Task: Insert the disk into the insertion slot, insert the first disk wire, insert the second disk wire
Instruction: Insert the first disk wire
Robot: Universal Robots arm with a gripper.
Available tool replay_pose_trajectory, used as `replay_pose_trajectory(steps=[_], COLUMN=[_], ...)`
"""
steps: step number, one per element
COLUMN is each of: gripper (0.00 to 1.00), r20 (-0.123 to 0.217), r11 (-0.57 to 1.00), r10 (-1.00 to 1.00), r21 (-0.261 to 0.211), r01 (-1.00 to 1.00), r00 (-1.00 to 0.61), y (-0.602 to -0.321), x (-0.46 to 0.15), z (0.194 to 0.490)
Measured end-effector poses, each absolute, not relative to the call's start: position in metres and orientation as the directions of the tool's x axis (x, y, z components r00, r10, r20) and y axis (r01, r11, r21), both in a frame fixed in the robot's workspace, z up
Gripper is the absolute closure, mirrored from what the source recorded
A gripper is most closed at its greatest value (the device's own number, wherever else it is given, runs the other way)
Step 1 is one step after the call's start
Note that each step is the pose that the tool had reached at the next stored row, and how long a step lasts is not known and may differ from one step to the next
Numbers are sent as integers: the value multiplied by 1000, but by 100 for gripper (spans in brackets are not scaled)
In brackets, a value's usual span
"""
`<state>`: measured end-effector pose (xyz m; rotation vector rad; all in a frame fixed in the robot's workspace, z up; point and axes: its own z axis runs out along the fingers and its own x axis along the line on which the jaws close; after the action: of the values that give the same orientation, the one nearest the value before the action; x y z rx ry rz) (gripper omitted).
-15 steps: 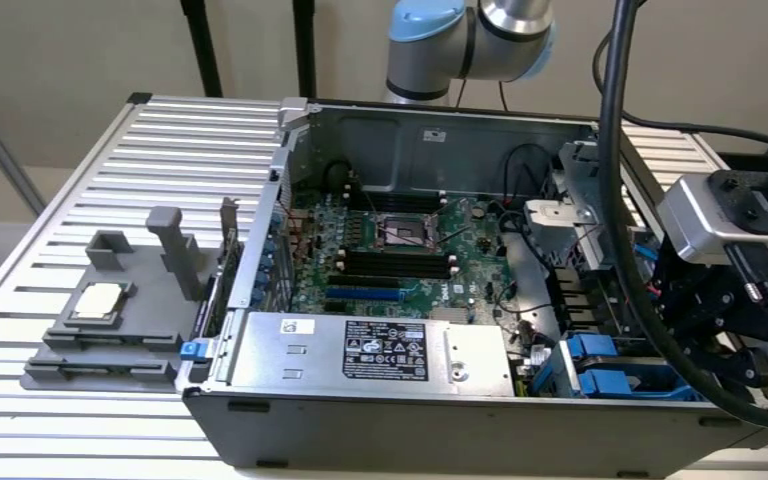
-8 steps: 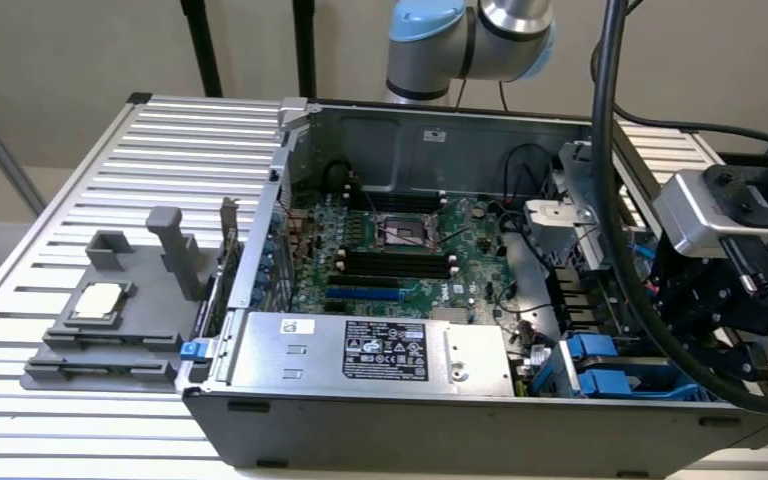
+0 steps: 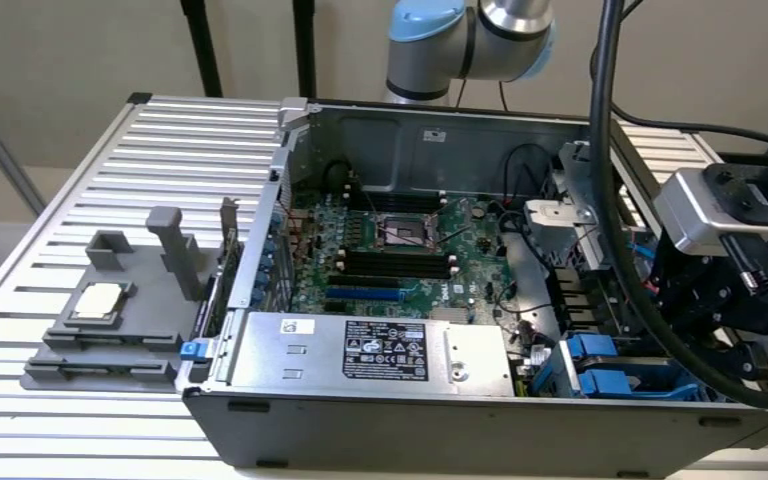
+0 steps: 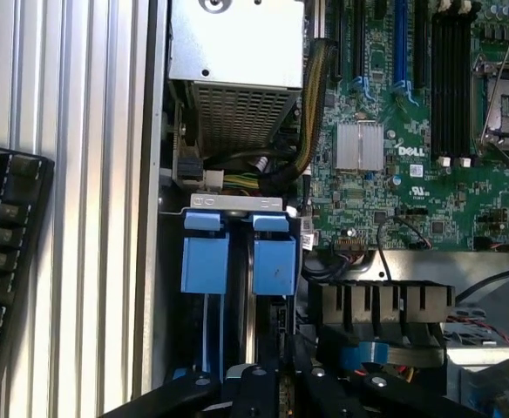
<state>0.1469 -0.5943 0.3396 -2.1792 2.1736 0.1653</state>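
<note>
Little of the disk can be made out. In the wrist view it stands edge-on as a bright blue carrier frame, with its silver body and label hidden down inside the insertion slot. A second blue piece stands just beside it, and I cannot tell whether that is a clip tab or more carrier. In the exterior view the slot sits in the case's near corner on the exterior view's right. It is partly covered there by a thick black cable. A black keyboard is cut off by the frame of the wrist view.

The computer case is dark grey sheet metal, open on top. It rests on a desk of ribbed aluminium slats. The power supply is a bare silver box with a black label, and its perforated end faces the blue parts. The motherboard is green and carries a square finned heat sink. On the exterior view's left, a grey plastic fixture holds a small square chip.

The claw is black and closed, its fingers drawn narrow together. It hangs directly over the blue carrier at the slot. Whether it pinches the frame or only touches it, I cannot tell.
</note>
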Motion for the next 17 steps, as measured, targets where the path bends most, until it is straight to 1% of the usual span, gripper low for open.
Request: replay_pose_trajectory(steps=[8, 17], gripper=[84, 84], r20=[-105, -103], r11=[-3, 25], r10=[-994, -994], r21=[35, 35], r01=[-999, -999], r00=[-1, -28], y=[-593, -590], x=[149, 149], z=[339, 339])
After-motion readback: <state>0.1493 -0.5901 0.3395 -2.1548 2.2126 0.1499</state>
